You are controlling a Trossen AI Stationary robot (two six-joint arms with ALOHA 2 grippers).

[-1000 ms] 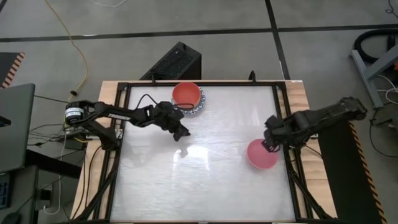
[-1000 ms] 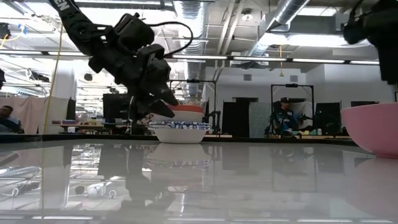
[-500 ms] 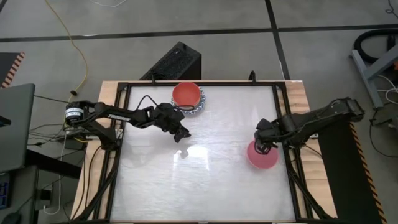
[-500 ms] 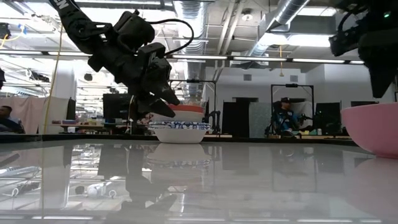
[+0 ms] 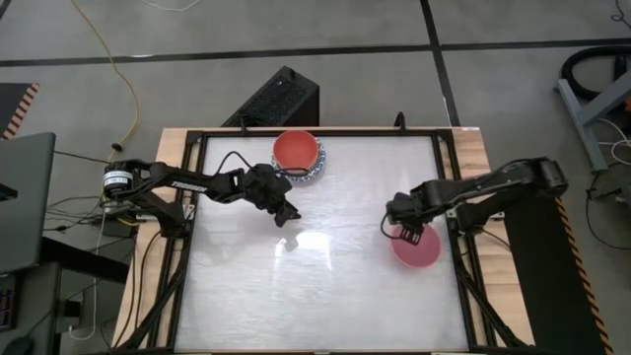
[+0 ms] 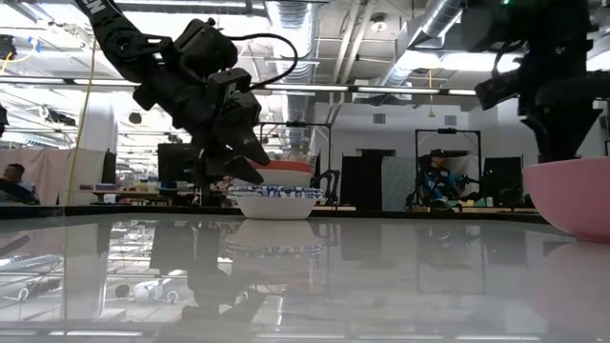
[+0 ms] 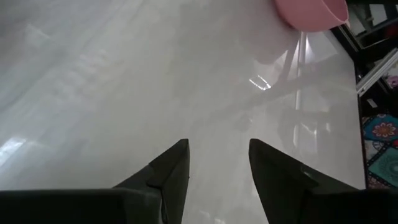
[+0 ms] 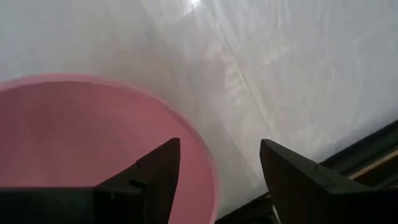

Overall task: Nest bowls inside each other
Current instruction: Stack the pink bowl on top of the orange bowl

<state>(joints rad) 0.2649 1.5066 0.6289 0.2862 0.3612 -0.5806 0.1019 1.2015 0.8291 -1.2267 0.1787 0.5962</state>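
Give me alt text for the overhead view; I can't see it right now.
From above, the right hand hangs open at the far-left edge of a pink bowl on the white table's right side. The left hand, open and empty, sits just in front of a red bowl nested in a blue-rimmed bowl at the far edge.

The high view looks straight down from above, taking in the whole surface (image 5: 315, 276) and both arms. The low view sits at surface height and faces level across it into the room behind. Each wrist view looks forward past its own claw, close over the surface. The pink bowl (image 5: 418, 248) near the right edge shows in all four views; the red bowl (image 5: 296, 149) at the far edge shows in the high and low views.
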